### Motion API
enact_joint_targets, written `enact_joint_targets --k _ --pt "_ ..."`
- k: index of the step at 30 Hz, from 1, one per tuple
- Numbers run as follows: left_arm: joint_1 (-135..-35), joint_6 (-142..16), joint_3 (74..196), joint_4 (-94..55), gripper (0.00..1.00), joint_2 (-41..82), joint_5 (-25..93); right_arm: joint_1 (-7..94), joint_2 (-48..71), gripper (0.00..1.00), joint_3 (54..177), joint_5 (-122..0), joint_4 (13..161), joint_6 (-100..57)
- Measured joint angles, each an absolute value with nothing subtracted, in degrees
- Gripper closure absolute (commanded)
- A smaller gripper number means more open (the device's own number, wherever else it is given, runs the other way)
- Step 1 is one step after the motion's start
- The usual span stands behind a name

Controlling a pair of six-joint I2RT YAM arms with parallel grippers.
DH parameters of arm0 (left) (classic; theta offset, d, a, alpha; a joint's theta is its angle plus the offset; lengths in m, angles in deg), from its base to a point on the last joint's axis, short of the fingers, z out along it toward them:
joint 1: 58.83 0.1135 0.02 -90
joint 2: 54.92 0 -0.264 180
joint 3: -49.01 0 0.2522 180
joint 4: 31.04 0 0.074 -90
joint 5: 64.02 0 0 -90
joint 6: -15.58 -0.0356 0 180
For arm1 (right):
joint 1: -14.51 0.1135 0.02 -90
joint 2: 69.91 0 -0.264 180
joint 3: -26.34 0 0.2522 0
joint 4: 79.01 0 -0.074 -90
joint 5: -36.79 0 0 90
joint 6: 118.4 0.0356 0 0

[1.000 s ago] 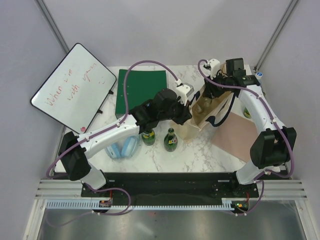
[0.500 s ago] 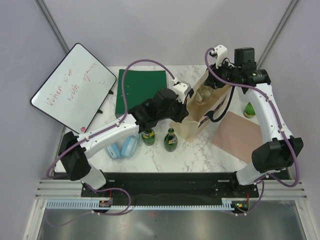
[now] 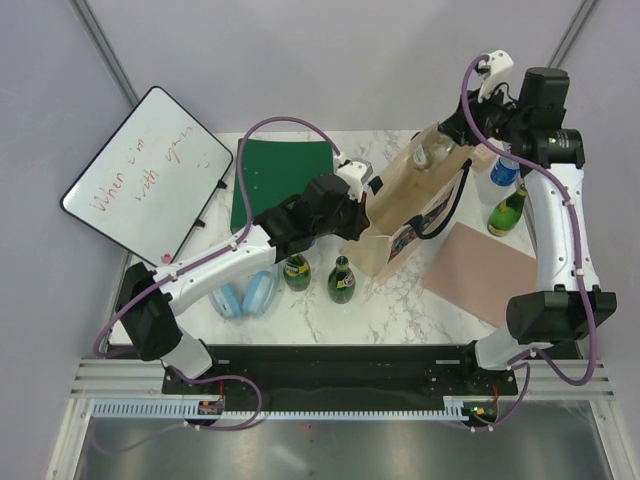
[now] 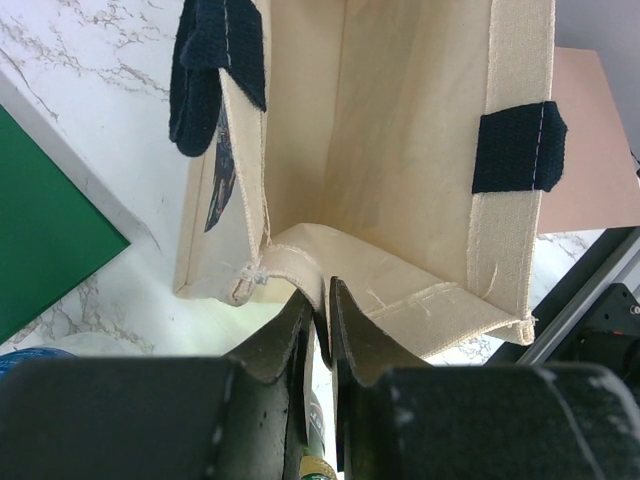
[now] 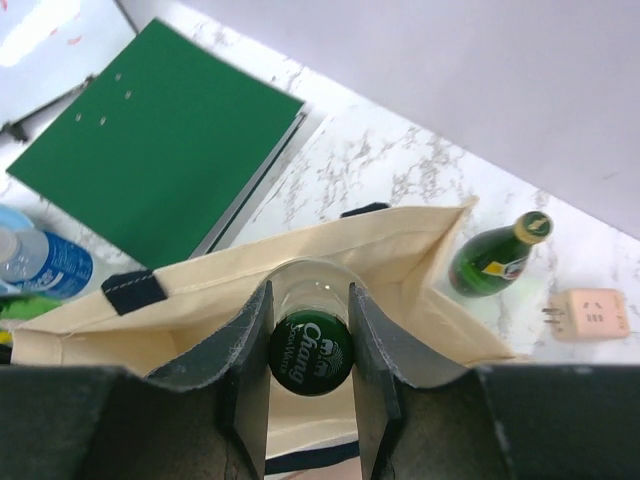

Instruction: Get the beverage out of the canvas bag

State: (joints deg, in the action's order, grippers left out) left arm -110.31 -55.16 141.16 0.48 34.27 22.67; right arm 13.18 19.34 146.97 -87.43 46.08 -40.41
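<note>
Aloft, the right gripper (image 5: 310,312) clamps the beverage (image 5: 311,354) while the left gripper (image 4: 320,297) pinches the canvas bag (image 4: 400,150).

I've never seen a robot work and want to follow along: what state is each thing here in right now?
canvas bag: open at the top, rim pinched by the left hand.
beverage bottle: capped, gripped at the bag's mouth.
left hand: shut on the bag's rim.
right hand: shut on the bottle.
green bottles: standing upright.
green folder: closed, lying flat.
whiteboard: written on in red.
</note>
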Motion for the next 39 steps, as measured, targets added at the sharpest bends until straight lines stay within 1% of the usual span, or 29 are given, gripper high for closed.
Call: enact_joint_targets --k 7,23,32,39 --pt "-110.2 -54.8 141.2 0.5 0.83 34.3 22.9 8.4 21.2 1.00 151.5 -89.0 50.4 -35.3" --pt "-107.4 -53.6 138.9 0.4 0.83 34.2 23.1 2.2 28.1 1.00 160.6 -89.3 57.2 -26.7" --pt "-106.1 -52.7 137.8 0.0 0.84 33.7 23.5 -1.4 32.4 1.00 162.4 -86.3 59.8 -27.1" --pt "-105.5 -52.6 137.2 -0.1 0.84 32.8 23.5 -2.4 37.2 1.00 162.4 -83.9 59.9 -30.0"
